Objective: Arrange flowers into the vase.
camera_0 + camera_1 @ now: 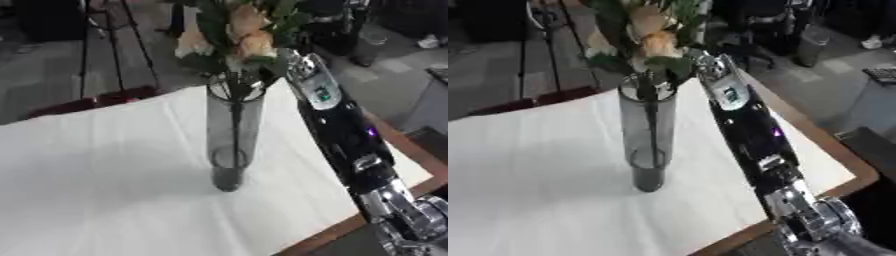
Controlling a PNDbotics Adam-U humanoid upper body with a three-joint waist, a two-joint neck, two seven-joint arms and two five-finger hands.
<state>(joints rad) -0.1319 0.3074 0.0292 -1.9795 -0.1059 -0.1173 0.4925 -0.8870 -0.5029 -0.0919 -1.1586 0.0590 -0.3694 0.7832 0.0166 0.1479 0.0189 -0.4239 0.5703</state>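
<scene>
A tall smoky glass vase (232, 145) stands upright on the white table (96, 190), holding peach and cream flowers (247, 37) with green leaves; their stems run down inside it. The right arm (750, 135) reaches up from the lower right beside the vase to the blooms. Its hand is hidden behind the leaves, so I cannot tell its state.

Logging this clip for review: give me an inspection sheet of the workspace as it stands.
Surface: table under a white cloth, wood edge showing at right.
Job's things: tall grey glass vase upright, peach flowers with green leaves standing in it.
Clutter: nothing seen.
Hands: right arm reaches up beside the vase; its hand is hidden behind the leaves; left hand not in view.
Cables: nothing seen.
Surroundings: tripod legs on grey floor beyond the table.
</scene>
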